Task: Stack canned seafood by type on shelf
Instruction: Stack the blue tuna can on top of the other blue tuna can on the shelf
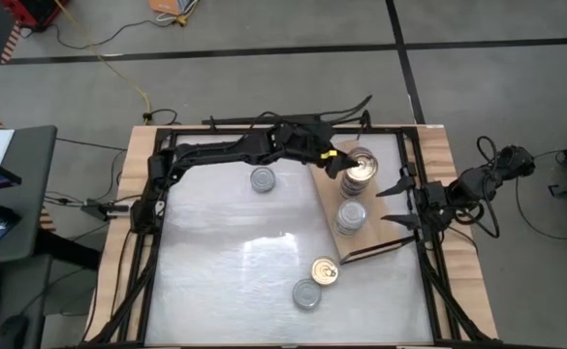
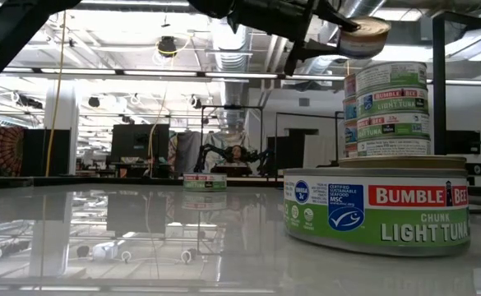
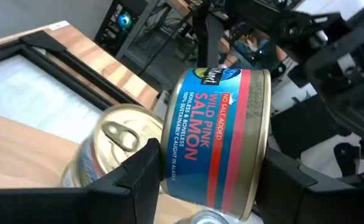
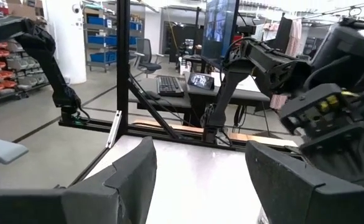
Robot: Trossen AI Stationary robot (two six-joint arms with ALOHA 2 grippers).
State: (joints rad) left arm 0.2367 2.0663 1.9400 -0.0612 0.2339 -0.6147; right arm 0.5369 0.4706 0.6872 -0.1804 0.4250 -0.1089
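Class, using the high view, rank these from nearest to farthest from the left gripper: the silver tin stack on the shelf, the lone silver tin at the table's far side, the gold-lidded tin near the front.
1. Silver tin stack, on the shelf, just in front of the left gripper.
2. Lone silver tin, far side, toward the left arm's base.
3. Gold-lidded tin, near the front.

The round metal salmon tin (image 3: pixel 216 140) wears a blue label with red bands (white lettering); the nearest tuna tin (image 2: pixel 377 210) is green-labelled.

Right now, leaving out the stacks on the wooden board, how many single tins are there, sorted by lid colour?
Silver lid, on the table: 2, the far silver tin and the near silver tin
Gold lid, on the table: 1, the gold tin
Held in the left hand: 1, the salmon tin
Total: 4
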